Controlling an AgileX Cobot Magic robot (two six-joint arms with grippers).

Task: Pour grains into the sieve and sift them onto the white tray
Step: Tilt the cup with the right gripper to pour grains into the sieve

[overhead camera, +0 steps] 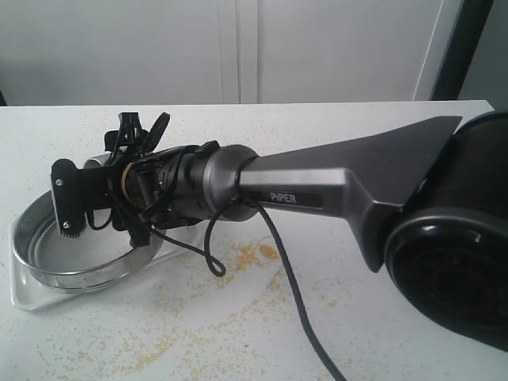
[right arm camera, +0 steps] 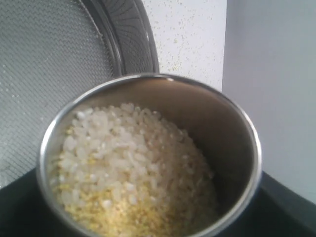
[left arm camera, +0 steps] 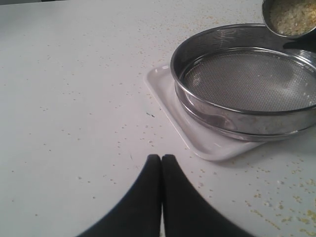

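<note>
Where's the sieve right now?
Exterior view, left side: the sieve sits on the white tray, with the steel cup of grains held just above its rim.

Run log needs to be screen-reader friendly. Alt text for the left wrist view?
A wide steel sieve sits on the white tray, its mesh almost bare, with a steel cup of grains poised over its rim. The left gripper is shut above a white table speckled with stray grains.
</note>
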